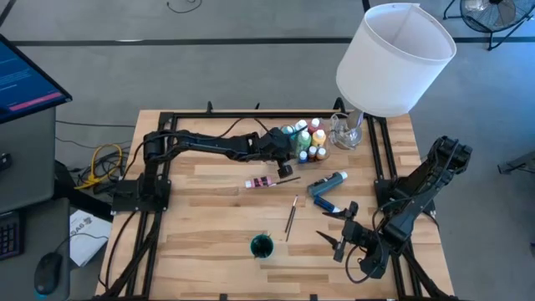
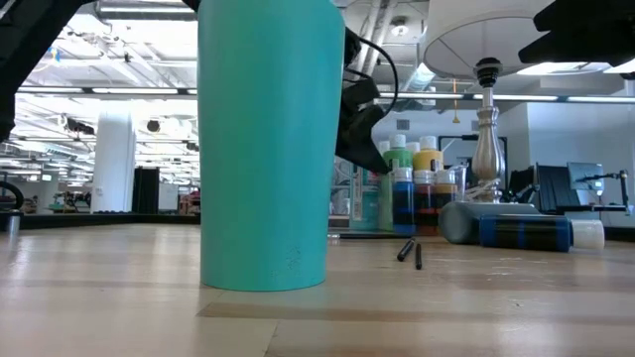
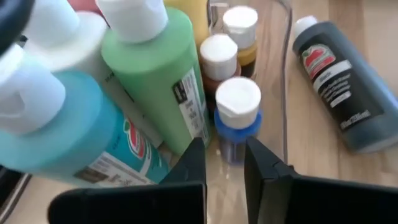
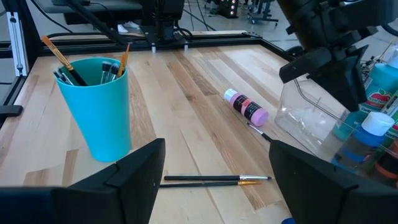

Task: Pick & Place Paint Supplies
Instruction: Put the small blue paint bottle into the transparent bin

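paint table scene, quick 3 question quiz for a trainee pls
1. True or false: the pink bottle lies outside the clear tray.
2. What holds brushes upright? A) teal cup B) lampshade C) clear tray
3. Which gripper is over the tray's bottles?

Key:
1. True
2. A
3. The left gripper, nearly shut; the right gripper waits open near the table's front.
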Motion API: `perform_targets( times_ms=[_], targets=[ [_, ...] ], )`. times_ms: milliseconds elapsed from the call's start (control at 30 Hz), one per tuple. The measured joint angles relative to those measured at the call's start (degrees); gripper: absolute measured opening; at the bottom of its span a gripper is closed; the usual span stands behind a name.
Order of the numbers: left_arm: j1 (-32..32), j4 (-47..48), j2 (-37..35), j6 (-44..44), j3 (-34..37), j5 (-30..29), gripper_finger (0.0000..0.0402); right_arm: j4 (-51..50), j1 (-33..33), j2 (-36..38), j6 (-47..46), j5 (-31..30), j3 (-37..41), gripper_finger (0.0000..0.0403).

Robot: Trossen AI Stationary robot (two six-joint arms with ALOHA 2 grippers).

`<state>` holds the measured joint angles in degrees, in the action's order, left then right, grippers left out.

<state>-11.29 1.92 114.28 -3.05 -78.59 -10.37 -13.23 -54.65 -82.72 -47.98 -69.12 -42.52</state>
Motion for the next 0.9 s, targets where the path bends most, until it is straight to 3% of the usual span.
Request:
perform_targets(
  times_ms=[900],
  targets=[
    [-0.44, -3.99, 3.48, 1.69, 1.25, 1.86, 0.0000, 0.06, 0.97, 0.00, -0.09, -0.21, 0.00, 0.0281]
  ],
)
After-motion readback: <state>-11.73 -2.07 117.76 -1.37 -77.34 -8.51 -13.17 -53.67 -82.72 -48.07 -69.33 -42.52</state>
